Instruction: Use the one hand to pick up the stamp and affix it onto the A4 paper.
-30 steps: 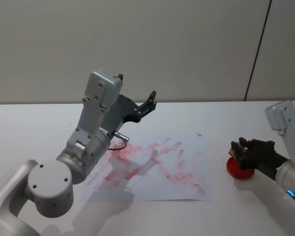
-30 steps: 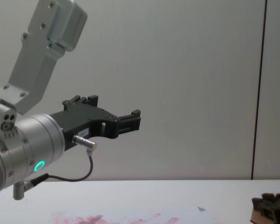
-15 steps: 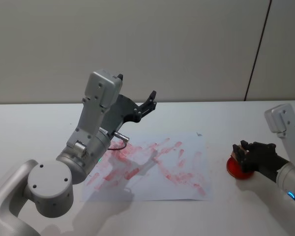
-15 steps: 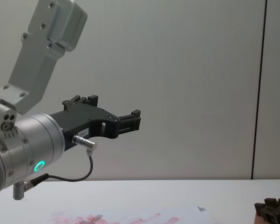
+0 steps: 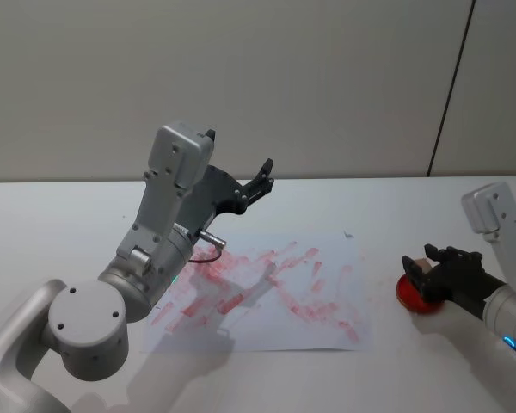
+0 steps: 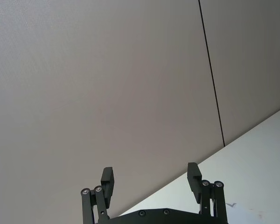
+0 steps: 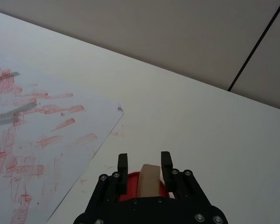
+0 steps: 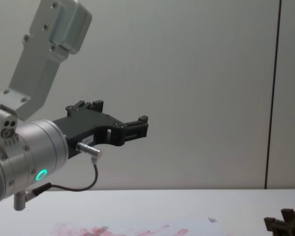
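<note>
The stamp (image 7: pixel 149 179), a small light-brown wooden block, stands on a round red ink pad (image 7: pixel 129 181) to the right of the A4 paper (image 5: pixel 267 292). My right gripper (image 5: pixel 421 268) is low over the pad, its jaws open on either side of the stamp (image 5: pixel 424 261), with a gap showing on one side. The paper (image 7: pixel 32 140) lies flat and is smeared with red-pink marks. My left gripper (image 5: pixel 262 176) is held high above the paper's far left part, open and empty (image 6: pixel 151 175), pointing at the wall (image 8: pixel 143 127).
The red ink pad (image 5: pixel 410 297) sits on the white table (image 5: pixel 413 215) near its right side. The left arm's large silver wrist and grey links (image 5: pixel 168 224) rise over the paper's left half. A grey wall closes off the back.
My right gripper has sunk lower over the ink pad and shifted slightly. The left arm has not moved.
</note>
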